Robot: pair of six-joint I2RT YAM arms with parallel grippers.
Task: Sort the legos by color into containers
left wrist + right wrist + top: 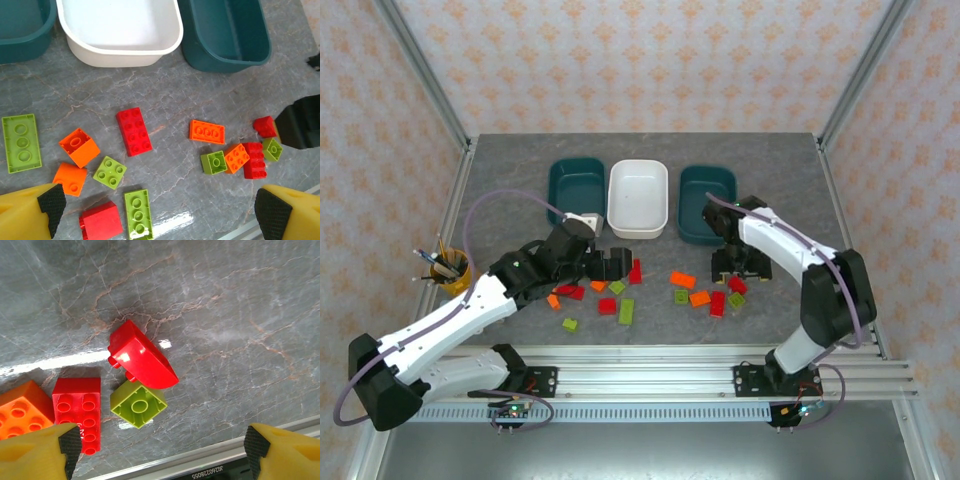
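The red round-backed plastic brick lies on the counter in the right-side cluster of legos, none of them yet in a tub. In the right wrist view it sits at 12 o'clock from the right hand, whose yellow fingers are spread wide with nothing between them. Its long axis runs from 10 to 4 o'clock, so a pinch across it probably calls for a wrist turn. A lime green square brick touches it at 6 o'clock. A red oblong brick lies just beside that one at 9 o'clock and could be caught as the fingers close. The right arm is the nearer one. The left hand, also spread and holding nothing, hangs over the other scatter. At 12 o'clock from the legos stand 3 tubs: a dark teal tub, a white tub and a second dark teal tub. The grey veined counter is glossy, and patterned wallpaper closes the cell.
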